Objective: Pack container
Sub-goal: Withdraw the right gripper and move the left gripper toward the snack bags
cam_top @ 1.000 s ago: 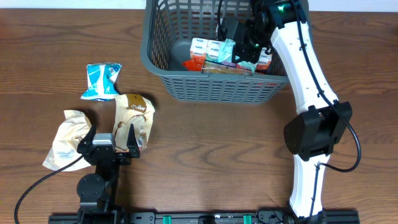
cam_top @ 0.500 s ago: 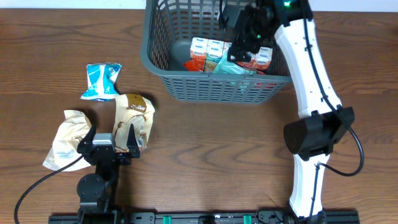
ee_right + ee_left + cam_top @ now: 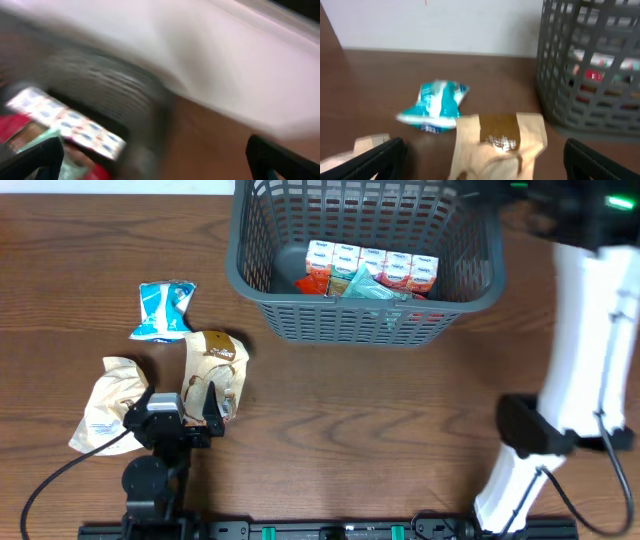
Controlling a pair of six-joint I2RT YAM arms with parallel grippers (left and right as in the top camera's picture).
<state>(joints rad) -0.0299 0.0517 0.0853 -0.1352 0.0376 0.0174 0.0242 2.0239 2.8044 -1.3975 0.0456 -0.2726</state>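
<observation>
The container (image 3: 360, 322), a dark grey lattice basket, stands at the table's far middle. In it lie a row of small cartons (image 3: 372, 264) and a teal packet (image 3: 364, 286). My right gripper (image 3: 157, 165) is open and empty, its view blurred, high up to the right of the container. In the overhead view it is a dark blur at the top right. My left gripper (image 3: 180, 416) rests open at the front left. A tan and brown packet (image 3: 500, 140) lies below and ahead of its fingers, untouched.
A blue packet (image 3: 165, 310) and a cream packet (image 3: 108, 402) lie on the table left of the tan one (image 3: 216, 365). My white right arm (image 3: 585, 350) rises along the right side. Cables run along the front edge.
My right gripper opened and left the teal packet in the basket, then swung up and right, out of it. The left arm has not moved.
</observation>
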